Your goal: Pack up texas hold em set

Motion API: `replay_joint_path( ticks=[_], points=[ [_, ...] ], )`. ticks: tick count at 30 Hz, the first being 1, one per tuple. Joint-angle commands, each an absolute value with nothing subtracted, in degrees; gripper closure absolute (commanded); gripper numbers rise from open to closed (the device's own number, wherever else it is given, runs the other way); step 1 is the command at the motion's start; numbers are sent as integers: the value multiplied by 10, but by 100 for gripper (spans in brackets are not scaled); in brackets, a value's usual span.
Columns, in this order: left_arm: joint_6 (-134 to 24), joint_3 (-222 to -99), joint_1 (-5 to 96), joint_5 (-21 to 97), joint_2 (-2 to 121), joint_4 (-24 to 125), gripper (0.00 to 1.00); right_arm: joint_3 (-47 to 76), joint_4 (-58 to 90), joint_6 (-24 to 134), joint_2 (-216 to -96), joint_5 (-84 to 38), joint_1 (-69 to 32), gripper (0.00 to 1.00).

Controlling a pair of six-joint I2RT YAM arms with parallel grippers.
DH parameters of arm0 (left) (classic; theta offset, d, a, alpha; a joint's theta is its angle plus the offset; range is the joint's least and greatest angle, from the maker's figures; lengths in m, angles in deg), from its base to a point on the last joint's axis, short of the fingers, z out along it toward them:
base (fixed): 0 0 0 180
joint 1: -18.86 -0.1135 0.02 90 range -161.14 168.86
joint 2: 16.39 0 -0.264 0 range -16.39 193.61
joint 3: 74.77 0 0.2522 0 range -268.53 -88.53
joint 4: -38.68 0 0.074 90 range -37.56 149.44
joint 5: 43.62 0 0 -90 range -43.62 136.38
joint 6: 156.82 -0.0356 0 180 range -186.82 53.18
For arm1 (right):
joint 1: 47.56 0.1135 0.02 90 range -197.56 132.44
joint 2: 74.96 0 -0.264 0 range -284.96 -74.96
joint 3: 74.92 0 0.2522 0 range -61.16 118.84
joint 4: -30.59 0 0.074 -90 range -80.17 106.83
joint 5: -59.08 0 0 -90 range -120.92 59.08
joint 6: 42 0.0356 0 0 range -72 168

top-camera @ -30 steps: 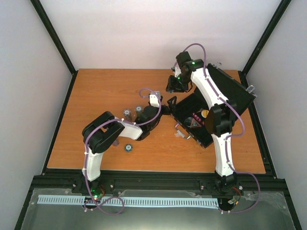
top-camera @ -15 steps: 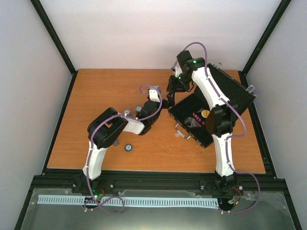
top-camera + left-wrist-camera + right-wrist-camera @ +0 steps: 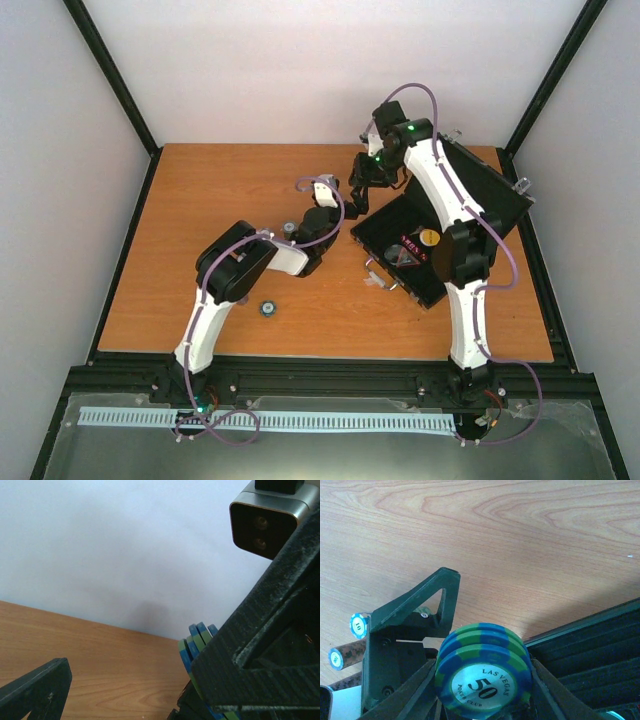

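Blue-and-green poker chip stack (image 3: 482, 675) clamped in right gripper (image 3: 362, 188) at far-left edge of open black rectangular case (image 3: 495, 195); left gripper (image 3: 343, 208) spread wide alongside.

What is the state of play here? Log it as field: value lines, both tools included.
case: open, on the right side of the table, lid raised
right tool: shut on blue-green chip stack, over the table just off the case's edge
left tool: open, empty, close beside that stack
inside case: round disc; the rest too small to tell
loose on table: single chip near the left arm; chip stacks standing upright
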State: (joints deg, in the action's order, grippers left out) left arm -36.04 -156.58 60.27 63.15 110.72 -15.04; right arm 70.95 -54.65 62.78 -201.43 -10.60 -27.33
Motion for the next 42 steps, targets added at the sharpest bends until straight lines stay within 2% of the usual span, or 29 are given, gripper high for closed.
replay_joint_path(
  ticks=[1,17,24,28,32,35,37,42],
  points=[
    [-366,-1596,586,662,1120,-221,0,703,-575,621,-1981,-92,-274,76],
    [-399,-1643,579,656,1133,-269,1,671,-575,620,-1957,-84,-270,76],
    [-392,-1661,570,630,1124,-264,30,666,-576,619,-1956,-80,-268,76],
    [-391,-1665,566,618,1120,-265,31,658,-575,618,-1951,-81,-266,76],
    [-385,-1667,560,607,1117,-264,37,655,-575,618,-1949,-80,-265,76],
    [-379,-1672,553,574,1111,-258,50,653,-575,618,-1947,-80,-265,76],
    [-375,-1678,550,547,1107,-248,66,652,-576,618,-1947,-81,-264,76],
    [-368,-1683,547,533,1100,-240,71,649,-578,617,-1942,-83,-261,76]
  ],
)
